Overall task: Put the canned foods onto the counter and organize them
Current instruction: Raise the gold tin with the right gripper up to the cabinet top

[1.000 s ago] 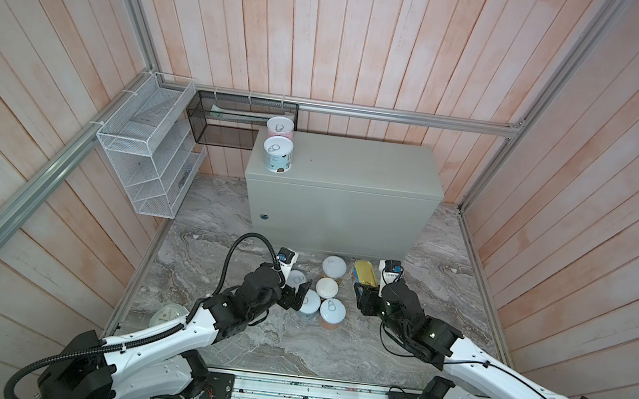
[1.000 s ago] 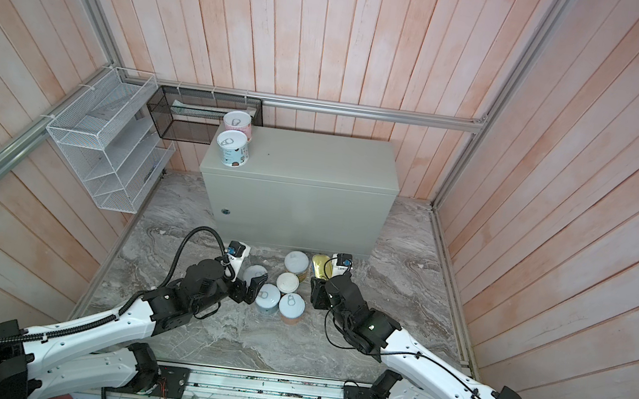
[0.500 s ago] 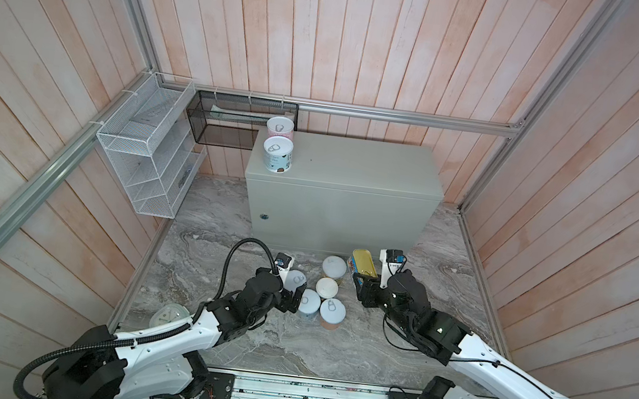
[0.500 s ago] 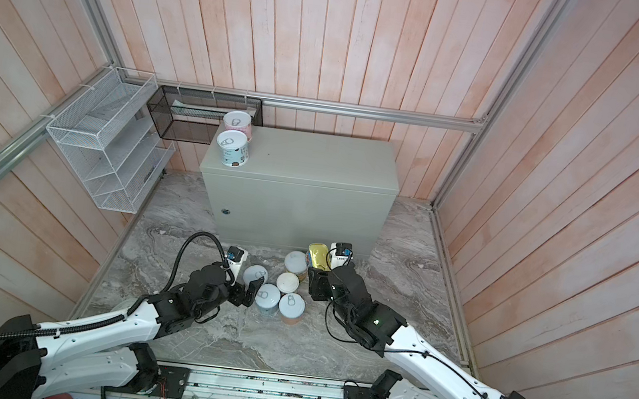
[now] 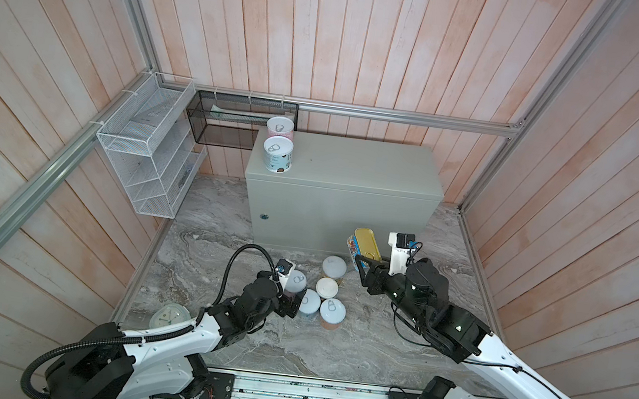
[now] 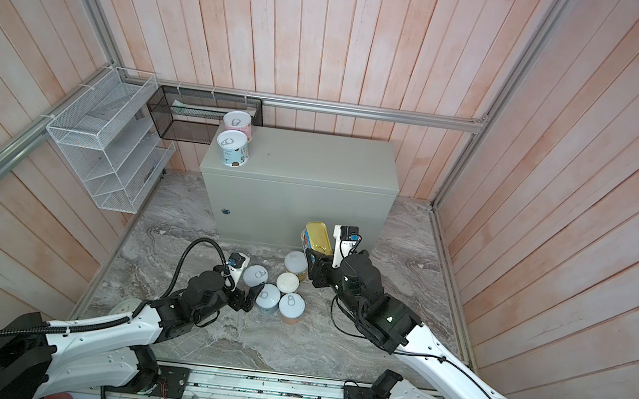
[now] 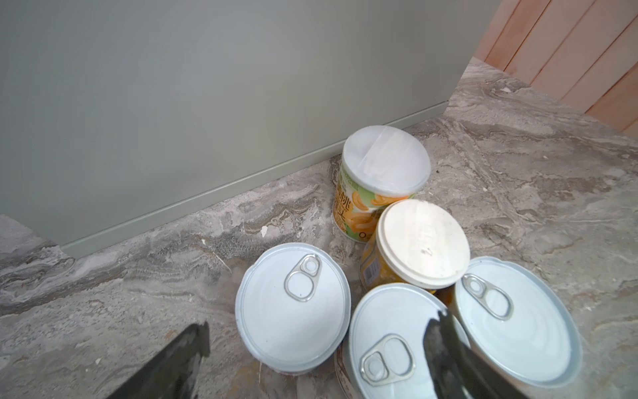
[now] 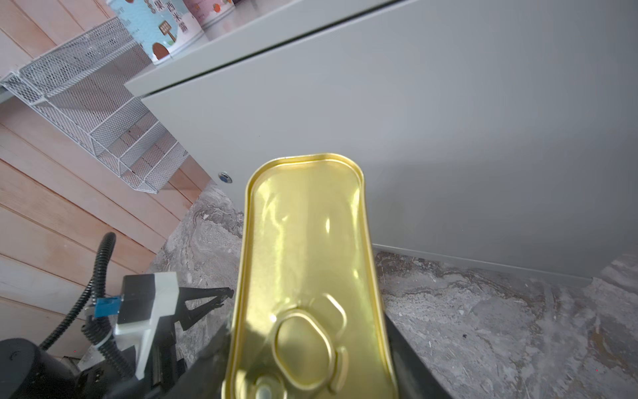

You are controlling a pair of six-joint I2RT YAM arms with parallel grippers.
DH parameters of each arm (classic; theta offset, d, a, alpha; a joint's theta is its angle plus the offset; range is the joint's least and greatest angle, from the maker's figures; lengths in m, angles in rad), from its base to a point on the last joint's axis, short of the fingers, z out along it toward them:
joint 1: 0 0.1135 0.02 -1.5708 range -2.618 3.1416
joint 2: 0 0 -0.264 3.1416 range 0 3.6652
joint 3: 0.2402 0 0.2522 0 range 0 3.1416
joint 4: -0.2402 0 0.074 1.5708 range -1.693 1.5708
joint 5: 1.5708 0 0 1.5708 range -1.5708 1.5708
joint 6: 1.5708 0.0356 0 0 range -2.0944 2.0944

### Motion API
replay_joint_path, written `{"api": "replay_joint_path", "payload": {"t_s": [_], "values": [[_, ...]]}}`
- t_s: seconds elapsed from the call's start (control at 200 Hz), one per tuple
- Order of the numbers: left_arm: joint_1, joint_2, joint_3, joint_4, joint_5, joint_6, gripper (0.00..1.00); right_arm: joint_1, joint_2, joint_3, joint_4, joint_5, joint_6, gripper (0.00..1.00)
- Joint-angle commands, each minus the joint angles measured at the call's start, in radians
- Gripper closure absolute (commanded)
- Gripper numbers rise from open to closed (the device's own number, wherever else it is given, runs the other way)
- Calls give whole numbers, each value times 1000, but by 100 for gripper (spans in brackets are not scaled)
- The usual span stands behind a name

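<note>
My right gripper (image 8: 307, 359) is shut on the flat gold tin (image 5: 365, 244) (image 6: 319, 237) (image 8: 307, 248), held off the floor in front of the counter (image 5: 355, 167) (image 6: 315, 158). A pink can (image 5: 280, 127) and a blue can (image 5: 277, 154) stand on the counter's left end. On the marble floor, three pull-tab cans (image 7: 293, 304) (image 7: 390, 345) (image 7: 518, 317) cluster with two white-lidded orange-green cans (image 7: 386, 159) (image 7: 423, 241). My left gripper (image 5: 290, 299) (image 7: 317, 345) is open over the leftmost pull-tab can, one finger above its neighbour's lid.
A white wire rack (image 5: 147, 157) hangs on the left wall, and a black mesh basket (image 5: 235, 122) sits behind the counter's left end. A pale green clock (image 5: 168, 315) lies on the floor by my left arm. Wooden walls close in on three sides.
My right gripper has lifted the gold tin off the floor and carried it toward the counter's front. My left gripper has stayed open by the floor cans, shifting only slightly.
</note>
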Motion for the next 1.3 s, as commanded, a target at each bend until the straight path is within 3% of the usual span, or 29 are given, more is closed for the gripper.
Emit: {"api": "replay_joint_path", "payload": {"t_s": [0.0, 0.395, 0.71, 0.9, 1.295], "values": [[-4, 17, -8, 47, 6, 25, 0, -4, 27, 95, 19, -28, -33, 58], [-4, 41, -3, 54, 12, 19, 0, -4, 70, 212, 41, -78, -69, 58], [-5, 20, -10, 58, 23, 20, 0, -4, 185, 408, 28, -87, -171, 58], [-4, -5, -17, 53, 19, 24, 0, -13, 314, 587, -8, -106, -265, 58], [-5, -16, -21, 48, 2, 26, 0, -79, 691, 1131, -241, -136, -356, 59]]}}
